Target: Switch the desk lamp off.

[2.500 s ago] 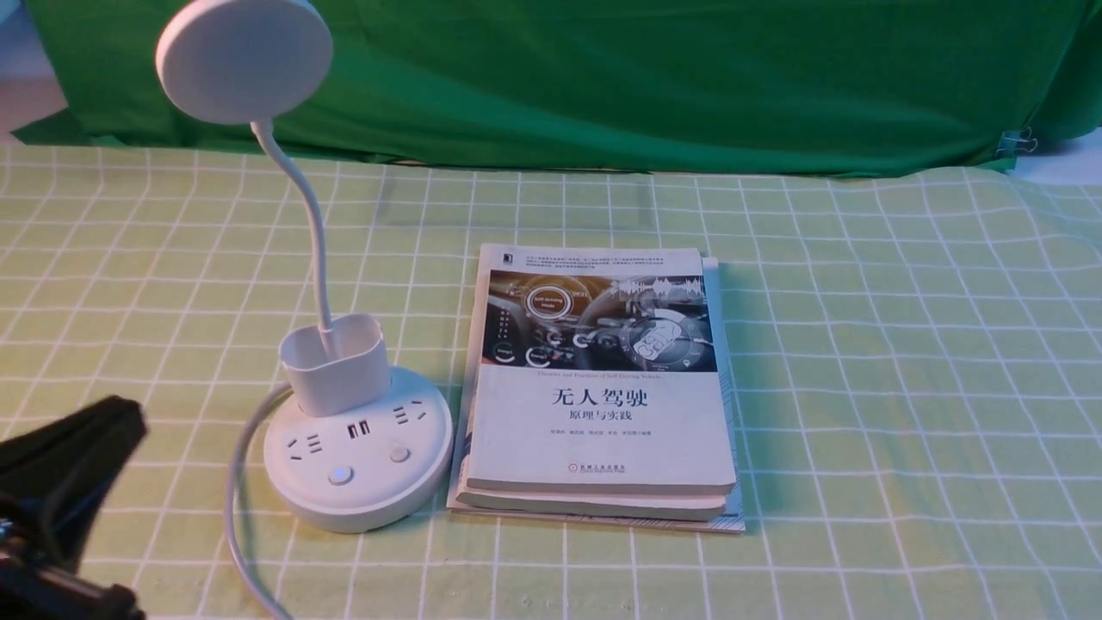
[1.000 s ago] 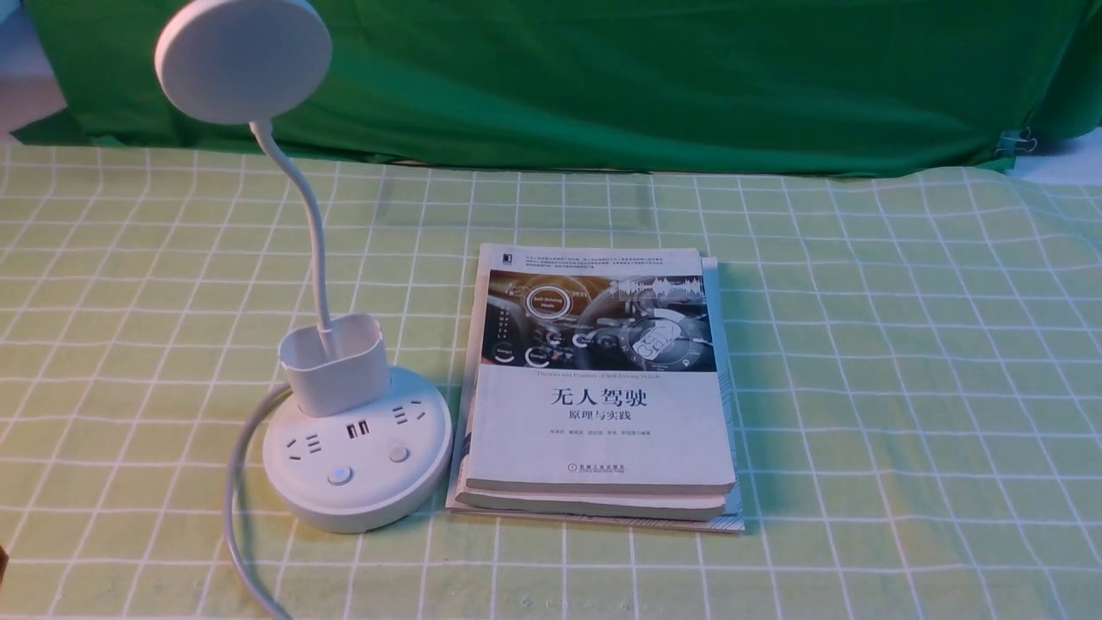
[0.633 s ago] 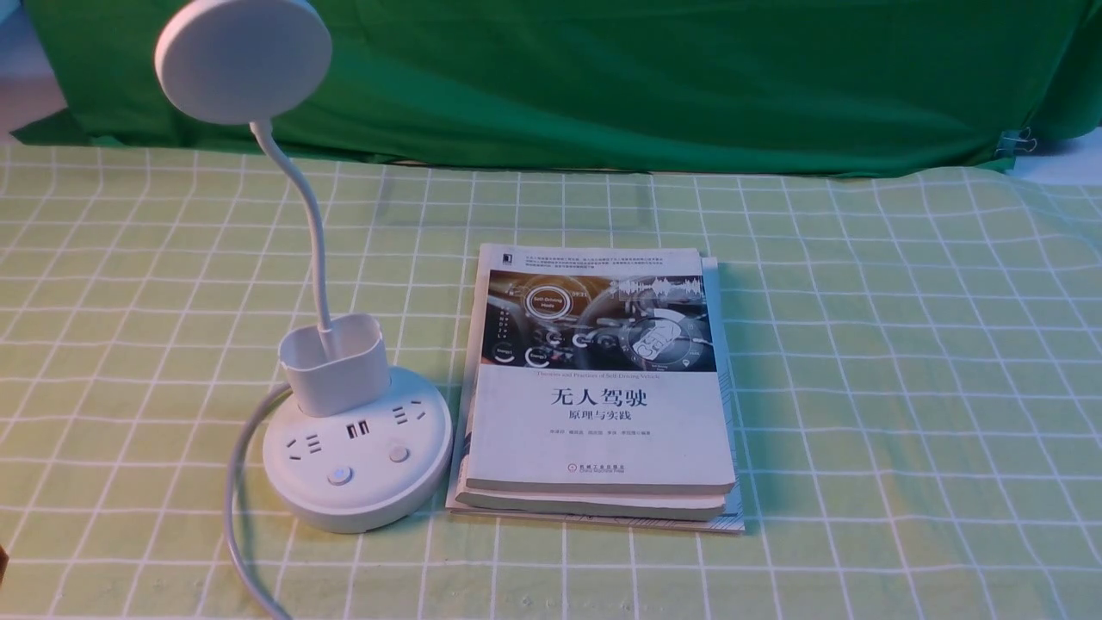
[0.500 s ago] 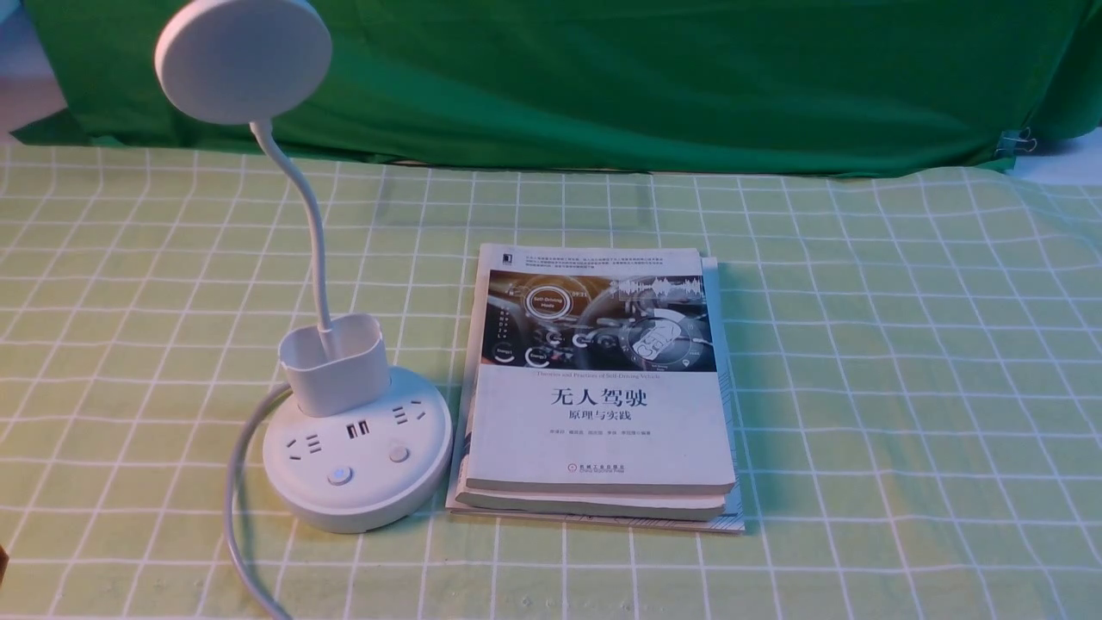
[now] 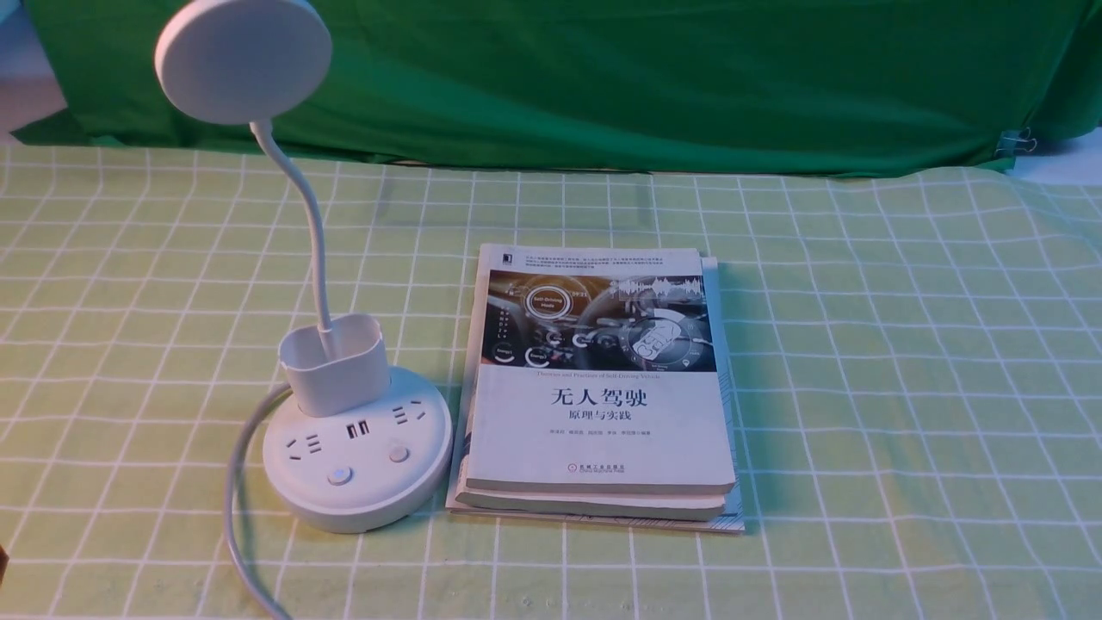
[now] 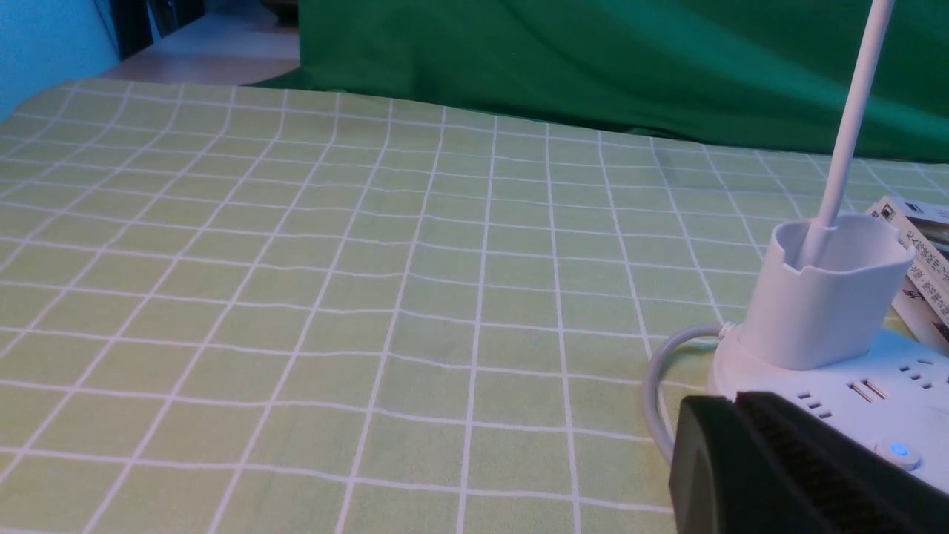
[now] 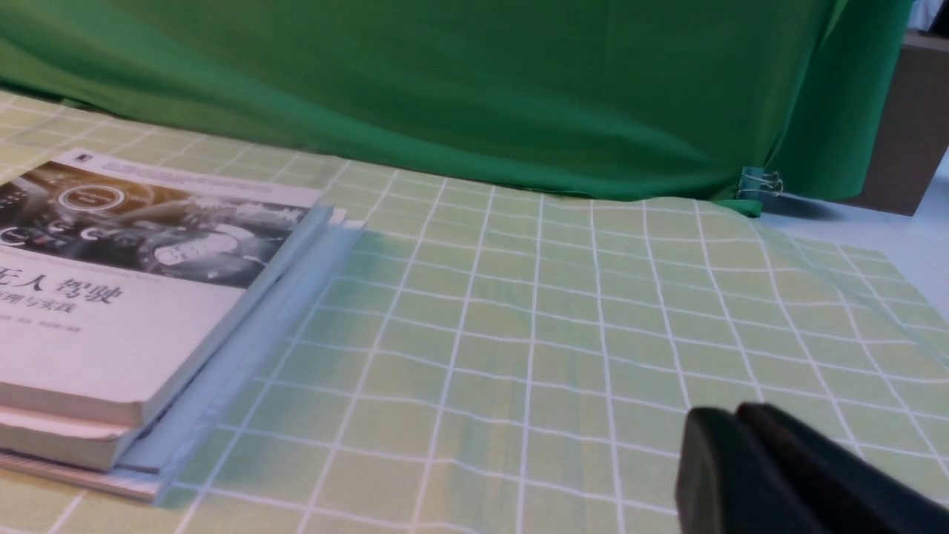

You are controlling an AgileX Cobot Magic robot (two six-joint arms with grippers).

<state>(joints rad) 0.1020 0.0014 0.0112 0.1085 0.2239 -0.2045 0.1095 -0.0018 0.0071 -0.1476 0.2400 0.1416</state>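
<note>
The white desk lamp (image 5: 357, 448) stands on the checked cloth left of centre, with its disc head (image 5: 244, 58) raised on a thin neck above the cup holder. Its round base shows sockets, USB ports and two buttons; the left button (image 5: 340, 475) has a small blue light. In the left wrist view the lamp base (image 6: 875, 393) lies just beyond my left gripper (image 6: 734, 404), which is shut and empty. My right gripper (image 7: 730, 415) is shut and empty over bare cloth. Neither gripper shows in the front view.
A stack of books (image 5: 598, 387) lies right of the lamp, and also shows in the right wrist view (image 7: 133, 297). The lamp's grey cable (image 5: 237, 508) curves off the near left. A green curtain (image 5: 646, 77) hangs along the back edge.
My left gripper, seen at the front view's lower left 2.5 s ago, has drawn out of that view. Nothing has moved in the last second.
</note>
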